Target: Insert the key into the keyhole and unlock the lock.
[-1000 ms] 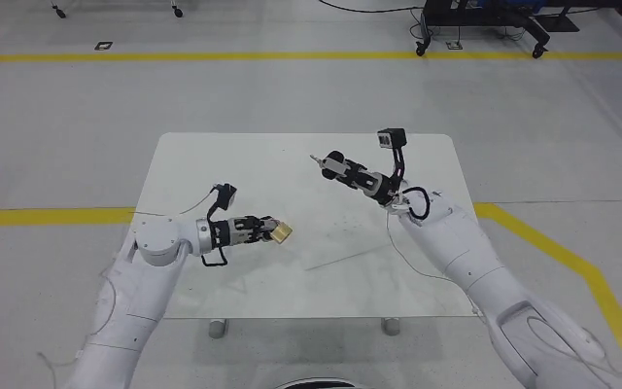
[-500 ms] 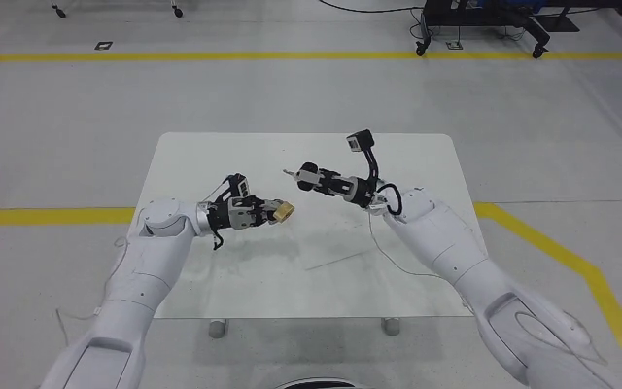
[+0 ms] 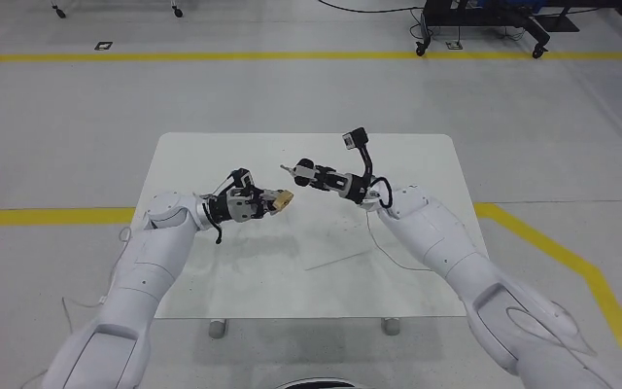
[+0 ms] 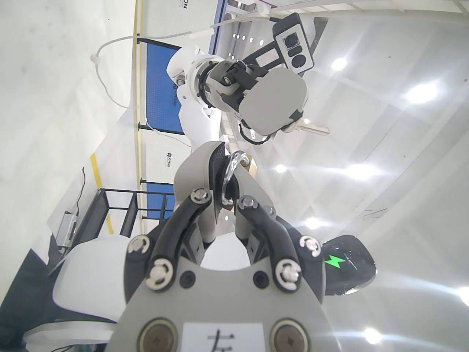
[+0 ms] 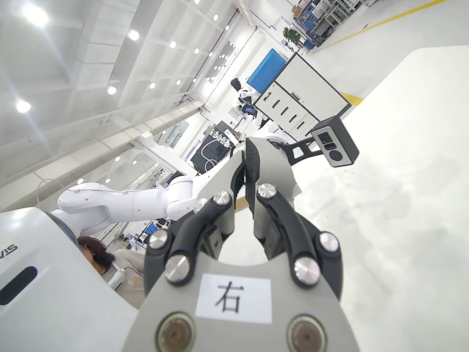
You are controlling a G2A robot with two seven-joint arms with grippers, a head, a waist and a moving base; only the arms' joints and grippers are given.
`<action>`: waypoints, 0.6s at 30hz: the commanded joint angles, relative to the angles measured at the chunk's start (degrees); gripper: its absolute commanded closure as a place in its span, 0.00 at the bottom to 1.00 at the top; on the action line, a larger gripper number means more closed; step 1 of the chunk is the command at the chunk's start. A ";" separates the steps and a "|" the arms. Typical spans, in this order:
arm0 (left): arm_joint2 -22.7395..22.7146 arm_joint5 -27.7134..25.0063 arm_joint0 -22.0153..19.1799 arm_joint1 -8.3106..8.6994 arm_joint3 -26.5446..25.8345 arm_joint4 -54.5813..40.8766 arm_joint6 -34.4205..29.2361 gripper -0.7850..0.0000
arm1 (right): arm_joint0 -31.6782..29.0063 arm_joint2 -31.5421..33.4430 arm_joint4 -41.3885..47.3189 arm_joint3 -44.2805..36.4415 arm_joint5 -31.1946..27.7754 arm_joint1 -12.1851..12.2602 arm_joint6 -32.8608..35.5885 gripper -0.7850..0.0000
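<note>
Beyond the held lock [image 4: 231, 170], key [image 4: 312, 129] juts from right hand [image 4: 287, 124].

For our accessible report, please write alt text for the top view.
The left hand holds a brass padlock and the right hand holds a key pointed toward it, with a gap between them, above a white table.

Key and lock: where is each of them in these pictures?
key [image 4: 313, 129], left wrist view, on its silver blade.
lock [image 3: 283, 200], top view, on its brass body.
</note>
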 commanded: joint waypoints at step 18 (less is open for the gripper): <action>-1.94 -3.34 -1.35 0.29 2.13 -0.51 5.73 1.00 | -1.08 2.55 10.74 -5.25 0.46 0.10 6.86 1.00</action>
